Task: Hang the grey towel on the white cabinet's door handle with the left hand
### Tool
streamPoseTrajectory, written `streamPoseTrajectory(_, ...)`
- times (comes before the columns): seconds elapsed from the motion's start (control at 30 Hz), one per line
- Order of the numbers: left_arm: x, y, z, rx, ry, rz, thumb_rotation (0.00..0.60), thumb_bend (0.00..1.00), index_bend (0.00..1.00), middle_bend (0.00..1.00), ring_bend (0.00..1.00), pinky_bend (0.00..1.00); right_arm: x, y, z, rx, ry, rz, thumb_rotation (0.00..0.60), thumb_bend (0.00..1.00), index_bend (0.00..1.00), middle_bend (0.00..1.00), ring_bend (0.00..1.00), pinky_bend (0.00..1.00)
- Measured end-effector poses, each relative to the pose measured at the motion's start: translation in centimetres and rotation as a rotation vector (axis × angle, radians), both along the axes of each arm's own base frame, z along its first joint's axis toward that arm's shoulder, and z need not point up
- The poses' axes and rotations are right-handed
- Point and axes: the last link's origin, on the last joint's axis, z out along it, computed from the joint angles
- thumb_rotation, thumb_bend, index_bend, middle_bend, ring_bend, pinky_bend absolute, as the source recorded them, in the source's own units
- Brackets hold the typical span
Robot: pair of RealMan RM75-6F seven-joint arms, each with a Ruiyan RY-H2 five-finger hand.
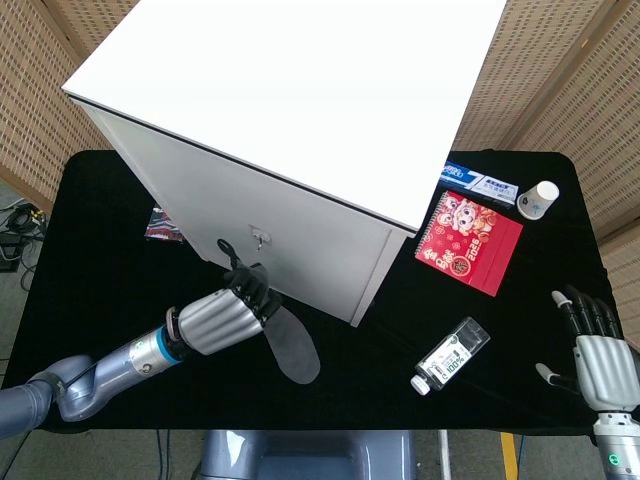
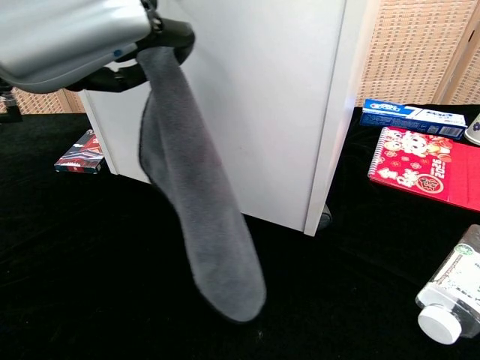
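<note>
left hand (image 1: 222, 317) gripping grey towel (image 2: 196, 217) — dangling
</note>
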Motion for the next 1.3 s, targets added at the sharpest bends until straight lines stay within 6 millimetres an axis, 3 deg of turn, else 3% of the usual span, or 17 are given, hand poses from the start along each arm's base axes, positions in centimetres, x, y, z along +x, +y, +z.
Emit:
streamPoseTrajectory(0.47, 2.7, -0.5, -0.7, -0.007, -0.01, -0.035, 0.6, 0.58, 0.81, 0.8, 0.72, 0.67, 0.0, 0.0, 0.3, -0.006, -0.015, 0.003, 0.6, 0.08, 0.0, 0.0, 0.0, 0.0)
streamPoseTrajectory(1.3, 3.2, -0.3, -1.8, -0.006, 0.017, -0.021, 0.6, 0.57, 0.81, 0.8, 0.72, 0.66, 0.0, 0.1, 0.5, -0.011, -0.022, 0.003, 0.6, 0.08, 0.0, 0.0, 0.0, 0.0)
